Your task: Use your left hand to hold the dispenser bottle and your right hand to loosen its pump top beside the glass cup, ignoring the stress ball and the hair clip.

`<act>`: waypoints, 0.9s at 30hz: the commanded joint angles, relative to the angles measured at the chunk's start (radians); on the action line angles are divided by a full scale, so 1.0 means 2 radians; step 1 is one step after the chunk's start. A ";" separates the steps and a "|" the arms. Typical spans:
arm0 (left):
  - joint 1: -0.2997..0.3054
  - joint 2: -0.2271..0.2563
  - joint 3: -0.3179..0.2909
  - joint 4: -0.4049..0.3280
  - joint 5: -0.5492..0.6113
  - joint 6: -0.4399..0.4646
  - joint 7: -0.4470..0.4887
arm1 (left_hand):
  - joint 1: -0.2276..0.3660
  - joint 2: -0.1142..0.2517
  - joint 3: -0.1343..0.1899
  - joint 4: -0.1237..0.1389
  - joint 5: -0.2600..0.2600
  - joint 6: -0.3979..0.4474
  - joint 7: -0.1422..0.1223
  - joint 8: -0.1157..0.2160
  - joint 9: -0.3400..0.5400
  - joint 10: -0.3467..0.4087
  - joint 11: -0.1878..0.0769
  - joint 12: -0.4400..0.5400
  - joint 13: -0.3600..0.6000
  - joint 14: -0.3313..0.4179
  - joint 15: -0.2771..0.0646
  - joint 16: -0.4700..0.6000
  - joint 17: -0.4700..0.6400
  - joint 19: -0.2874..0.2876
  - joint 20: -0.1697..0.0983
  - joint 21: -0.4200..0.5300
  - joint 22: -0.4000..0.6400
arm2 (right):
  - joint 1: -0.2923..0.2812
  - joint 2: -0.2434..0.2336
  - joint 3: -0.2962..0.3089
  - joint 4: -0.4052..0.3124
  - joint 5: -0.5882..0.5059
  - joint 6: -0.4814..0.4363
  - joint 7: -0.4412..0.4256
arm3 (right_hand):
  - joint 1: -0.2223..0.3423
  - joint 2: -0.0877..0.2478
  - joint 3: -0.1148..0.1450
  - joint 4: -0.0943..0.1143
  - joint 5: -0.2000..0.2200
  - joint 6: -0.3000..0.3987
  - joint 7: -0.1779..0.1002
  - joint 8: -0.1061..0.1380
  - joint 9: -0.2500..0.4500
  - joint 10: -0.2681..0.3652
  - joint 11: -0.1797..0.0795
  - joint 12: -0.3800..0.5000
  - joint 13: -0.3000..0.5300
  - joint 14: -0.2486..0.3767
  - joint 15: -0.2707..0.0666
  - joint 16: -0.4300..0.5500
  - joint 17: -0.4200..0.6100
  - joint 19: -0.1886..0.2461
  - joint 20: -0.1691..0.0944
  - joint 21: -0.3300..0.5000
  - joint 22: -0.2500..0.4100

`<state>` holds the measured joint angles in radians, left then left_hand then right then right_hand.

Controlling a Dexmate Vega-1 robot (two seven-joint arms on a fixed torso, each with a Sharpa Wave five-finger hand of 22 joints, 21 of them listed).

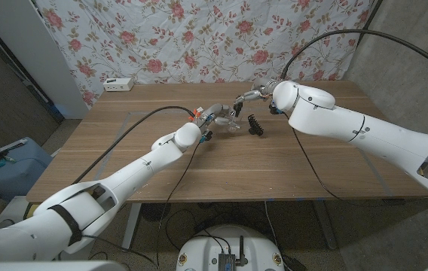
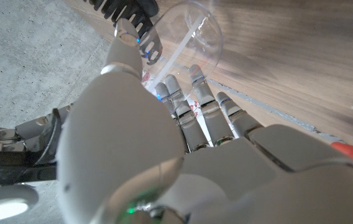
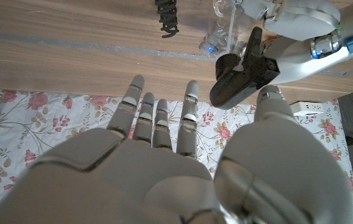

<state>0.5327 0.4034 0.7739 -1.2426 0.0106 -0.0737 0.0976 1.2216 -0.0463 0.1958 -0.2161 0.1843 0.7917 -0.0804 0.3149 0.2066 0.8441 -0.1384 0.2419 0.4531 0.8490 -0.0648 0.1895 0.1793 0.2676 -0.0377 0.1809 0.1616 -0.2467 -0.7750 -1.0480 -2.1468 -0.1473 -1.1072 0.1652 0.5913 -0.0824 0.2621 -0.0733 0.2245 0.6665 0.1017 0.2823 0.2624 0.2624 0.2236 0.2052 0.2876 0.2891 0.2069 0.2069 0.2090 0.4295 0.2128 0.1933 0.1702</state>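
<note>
Head view shows the wooden surface (image 1: 199, 162) with, towards its far left corner, a white power strip (image 1: 118, 84) lying well clear of the work. Moving right, the left hand (image 1: 208, 120) reaches to the middle of the surface, nearer the far edge, and its fingers (image 2: 202, 99) curl round the small clear dispenser bottle (image 1: 221, 119), apparently bracing it so the top can be turned against a steady body. In the left wrist view the clear bottle shows just beyond those fingers, partly hidden by the hand.

Just right of the bottle lies the black toothed hair clip (image 1: 255, 125), near it but apart, left alone as the task asks. Above and right of it the right hand (image 1: 253, 96) hovers with its fingers (image 3: 158, 121) spread and straight, holding nothing. It sits close over the bottle's top, seemingly lined up to come down onto the pump, which I judge is not yet gripped. The stress ball cannot be made out.
</note>
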 commanded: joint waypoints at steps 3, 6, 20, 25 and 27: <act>-0.003 -0.003 0.002 0.006 -0.001 -0.003 -0.003 | -0.056 0.064 0.038 0.036 -0.002 0.043 0.001 0.002 0.002 0.018 -0.012 0.002 0.010 0.026 -0.063 0.005 0.003 -0.001 -0.060 0.001 0.001 | 0.012 0.003 -0.015 0.009 -0.003 -0.003 0.003 | 0.013 0.004 0.009 -0.010 0.001 0.015 -0.010 0.009 0.004 0.001 -0.003 0.000 0.000 0.006 -0.003 0.003 0.001 -0.001 0.000 -0.002 0.001; -0.004 -0.004 0.002 0.006 -0.001 0.000 -0.003 | -0.056 0.064 0.039 0.036 -0.002 0.044 0.001 0.003 0.002 0.018 -0.012 0.002 0.010 0.027 -0.063 0.006 0.003 -0.001 -0.061 0.000 0.001 | 0.013 0.005 -0.017 0.010 -0.005 -0.004 0.001 | 0.020 0.007 0.014 -0.015 0.000 0.019 -0.015 0.012 0.005 0.002 -0.003 0.000 -0.001 0.008 -0.003 0.004 0.001 -0.001 0.000 -0.002 0.000; -0.006 -0.007 0.003 0.015 -0.003 -0.005 -0.004 | -0.058 0.064 0.039 0.037 -0.002 0.044 0.001 0.002 0.002 0.018 -0.013 0.001 0.011 0.026 -0.062 0.005 0.003 -0.001 -0.060 0.001 0.001 | 0.009 0.009 -0.016 0.016 -0.014 0.011 -0.008 | 0.057 0.019 0.040 -0.039 -0.006 0.027 -0.033 0.022 0.010 0.004 -0.009 0.001 -0.003 0.013 -0.013 0.006 0.001 0.007 -0.001 0.000 0.000; -0.006 -0.007 0.003 0.016 -0.004 -0.006 -0.004 | -0.057 0.064 0.039 0.037 -0.002 0.044 0.002 0.002 0.002 0.018 -0.012 0.001 0.011 0.027 -0.062 0.005 0.002 -0.001 -0.060 0.001 0.001 | 0.001 0.011 -0.005 0.020 -0.012 0.024 -0.011 | 0.073 0.024 0.051 -0.045 -0.009 0.033 -0.042 0.027 0.011 0.006 -0.017 0.001 -0.004 0.016 -0.023 0.007 0.002 0.012 -0.001 0.001 0.000; -0.004 -0.007 0.002 0.013 -0.005 -0.003 -0.002 | -0.057 0.064 0.040 0.037 -0.002 0.044 0.002 0.002 0.002 0.019 -0.013 0.001 0.011 0.026 -0.063 0.005 0.002 -0.001 -0.060 0.001 0.001 | 0.000 0.011 -0.002 0.022 -0.010 0.028 -0.009 | 0.083 0.027 0.057 -0.049 -0.010 0.033 -0.045 0.027 0.010 0.005 -0.021 0.001 -0.005 0.015 -0.026 0.007 0.002 0.014 -0.001 0.001 0.000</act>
<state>0.5214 0.3917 0.7789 -1.2180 0.0076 -0.0787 0.0905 1.2216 -0.0463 0.1956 -0.2159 0.1843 0.7919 -0.0803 0.3113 0.2065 0.8477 -0.1373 0.2414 0.4532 0.8490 -0.0648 0.1965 0.1795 0.2676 -0.0377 0.1809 0.1617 -0.2231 -0.7611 -1.0813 -2.1222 -0.1685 -1.0879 0.1547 0.7341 -0.0301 0.3607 -0.1662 0.2096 0.7287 0.0209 0.3293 0.2813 0.2687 0.1954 0.2053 0.2783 0.3173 0.1673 0.2150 0.2103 0.4459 0.2107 0.1933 0.1674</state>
